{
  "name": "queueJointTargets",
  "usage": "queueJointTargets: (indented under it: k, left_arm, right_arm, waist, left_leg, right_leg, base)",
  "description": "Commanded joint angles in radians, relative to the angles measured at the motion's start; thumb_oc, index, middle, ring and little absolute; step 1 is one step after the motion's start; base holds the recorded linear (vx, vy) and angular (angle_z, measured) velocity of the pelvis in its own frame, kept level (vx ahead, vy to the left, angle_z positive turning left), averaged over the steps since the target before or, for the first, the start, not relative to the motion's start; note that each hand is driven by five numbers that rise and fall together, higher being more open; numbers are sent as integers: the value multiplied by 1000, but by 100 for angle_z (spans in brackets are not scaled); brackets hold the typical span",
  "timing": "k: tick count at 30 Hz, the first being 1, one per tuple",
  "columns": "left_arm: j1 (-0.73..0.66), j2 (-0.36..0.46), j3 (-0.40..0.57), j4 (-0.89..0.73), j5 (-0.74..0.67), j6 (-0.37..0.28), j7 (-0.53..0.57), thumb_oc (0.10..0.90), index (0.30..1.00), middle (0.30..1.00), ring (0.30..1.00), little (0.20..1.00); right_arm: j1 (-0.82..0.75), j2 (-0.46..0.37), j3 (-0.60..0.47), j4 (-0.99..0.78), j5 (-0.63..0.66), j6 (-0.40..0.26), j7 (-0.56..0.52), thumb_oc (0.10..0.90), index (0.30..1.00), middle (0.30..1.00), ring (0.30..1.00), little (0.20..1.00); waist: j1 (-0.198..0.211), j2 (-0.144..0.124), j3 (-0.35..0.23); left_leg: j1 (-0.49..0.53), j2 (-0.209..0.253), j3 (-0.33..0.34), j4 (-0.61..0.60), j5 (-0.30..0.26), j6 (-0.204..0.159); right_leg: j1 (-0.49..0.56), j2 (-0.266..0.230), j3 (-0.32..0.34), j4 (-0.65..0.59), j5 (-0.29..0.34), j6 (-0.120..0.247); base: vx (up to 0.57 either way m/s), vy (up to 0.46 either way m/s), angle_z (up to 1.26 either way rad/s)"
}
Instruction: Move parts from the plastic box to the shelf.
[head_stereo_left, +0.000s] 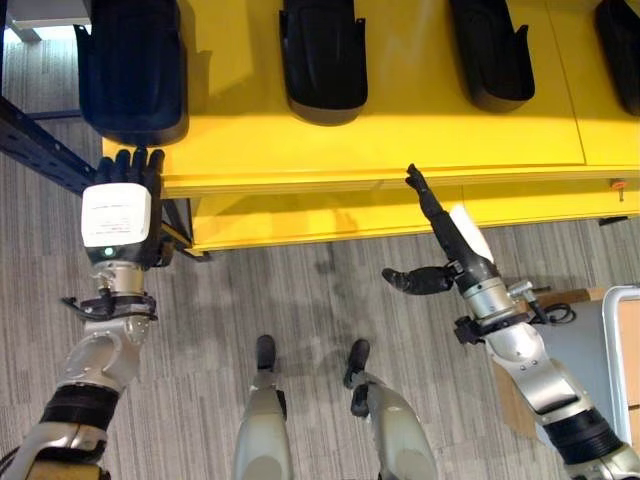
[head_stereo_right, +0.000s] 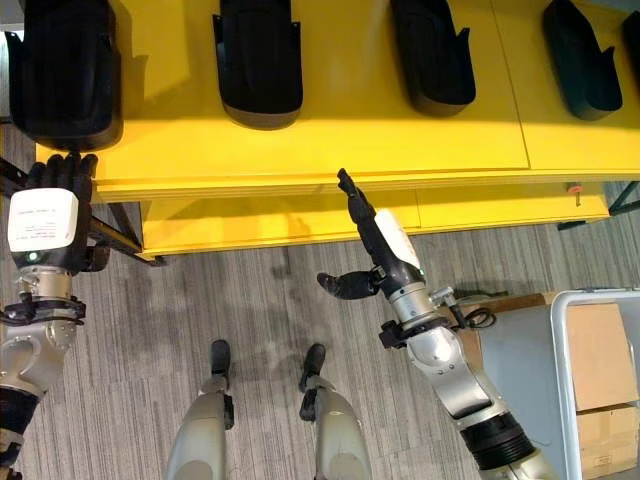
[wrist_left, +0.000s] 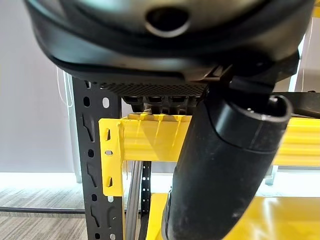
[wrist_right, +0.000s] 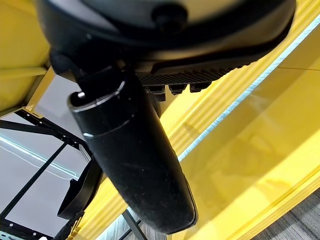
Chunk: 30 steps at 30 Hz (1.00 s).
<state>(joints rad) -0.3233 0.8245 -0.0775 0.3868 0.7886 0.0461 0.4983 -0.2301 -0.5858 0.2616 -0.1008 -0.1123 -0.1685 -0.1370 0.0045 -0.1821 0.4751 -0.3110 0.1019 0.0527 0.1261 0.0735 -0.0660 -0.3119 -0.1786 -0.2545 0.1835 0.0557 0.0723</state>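
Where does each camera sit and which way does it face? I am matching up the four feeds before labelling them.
Left eye view: on the head, looking down at the yellow shelf with black parts; left hand and right hand both open.
Right eye view: same scene from slightly beside it, plus a grey box at lower right.
Left wrist view: looks along the left hand's thumb at the shelf's dark post.
Right wrist view: looks along the right hand's thumb at the shelf's yellow edge.
All four share the shelf.

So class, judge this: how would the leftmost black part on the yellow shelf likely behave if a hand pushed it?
The leftmost black part looks like moulded hard plastic, so probably stiff. Resting on the smooth yellow shelf, it would likely slide rather than roll.
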Motion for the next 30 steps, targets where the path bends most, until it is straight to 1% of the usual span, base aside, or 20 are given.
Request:
queueJointTargets:
  k: [1, 16, 30]
  left_arm:
    - [-87, 92, 19, -15, -20, 8, 73, 900, 1000, 1000, 1000, 1000]
    - [-121, 107, 14, 18, -41, 16, 74, 900, 1000, 1000, 1000, 1000]
    - [-163, 135, -3, 56, -51, 24, 70, 900, 1000, 1000, 1000, 1000]
  right_arm:
    - [-51, -34, -32, -86, 41, -93, -38, 900, 1000, 1000, 1000, 1000]
    - [-37, -50, -42, -93, 43, -94, -32, 900, 1000, 1000, 1000, 1000]
    - [-34, -56, -48, -91, 45, -94, -33, 900, 1000, 1000, 1000, 1000]
  waist:
    - [-15, -16, -70]
    - [-27, -20, -77]
    - [-33, -17, -76]
  left_leg:
    - [5, 21, -87, 126, -144, -9]
    - [-26, 21, -88, 156, -154, -10]
    - [-45, 20, -88, 175, -157, -10]
  right_leg:
    - [-55, -96, 80, 8, 69, 85]
    - [-80, -95, 91, 19, 69, 84]
    - [-95, -95, 96, 26, 69, 84]
  base:
    - [0, 0, 0]
    - [1, 2, -1]
    - [1, 1, -1]
